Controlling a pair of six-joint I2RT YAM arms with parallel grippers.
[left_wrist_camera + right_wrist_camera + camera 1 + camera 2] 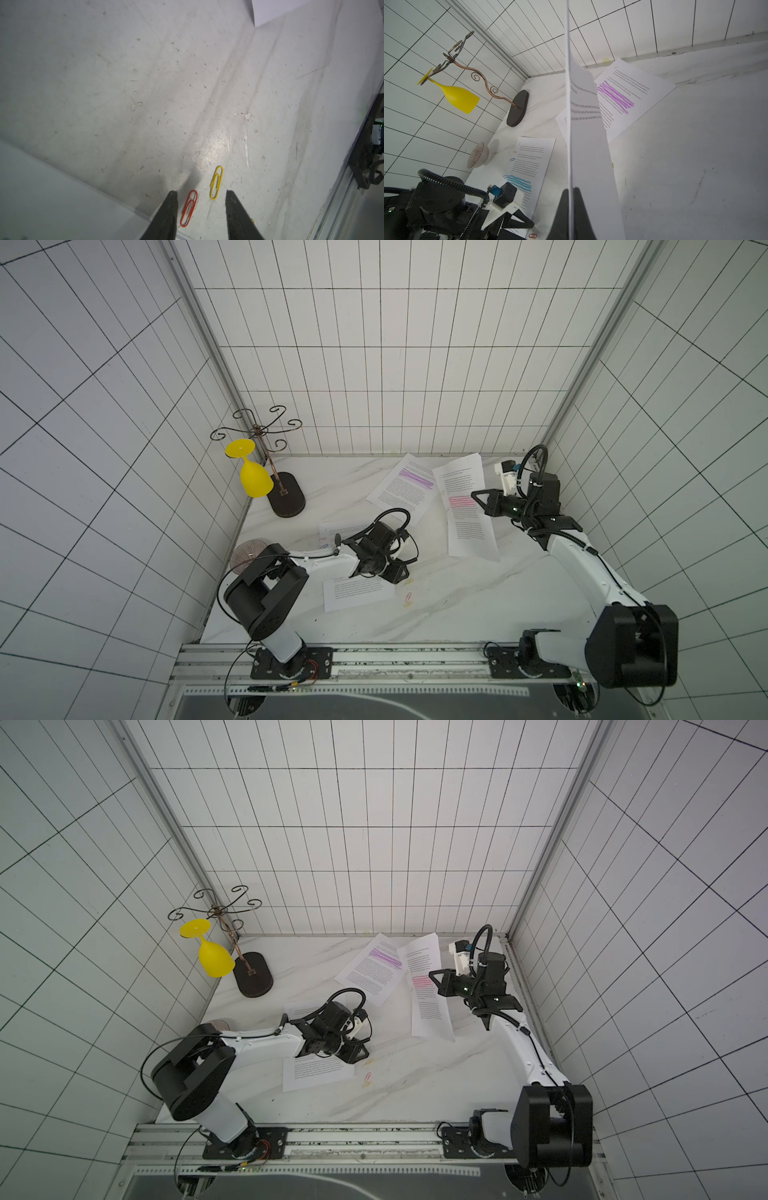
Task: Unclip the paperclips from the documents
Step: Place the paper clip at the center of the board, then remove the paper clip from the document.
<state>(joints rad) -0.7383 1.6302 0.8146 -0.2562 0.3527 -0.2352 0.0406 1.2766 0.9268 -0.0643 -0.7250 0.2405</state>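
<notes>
Just below centre in both top views, loose paperclips (409, 600) lie on the table (457, 614); an orange paperclip (189, 207) and a yellow paperclip (216, 182) rest under the left gripper (201, 191), its jaws parted and empty; right of centre, the right gripper (571, 190) is clamped on the edge of the pink-band document (469, 531), which it holds raised; the job looks partway done, since the blue-band document (529, 166) carries a blue paperclip (512, 159) with others along its margin; the purple-band document (405, 485) is too small to judge

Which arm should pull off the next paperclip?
Left, probably. The left gripper is open and empty above the orange paperclip and yellow paperclip; the right gripper is shut on the pink-highlighted document.
</notes>
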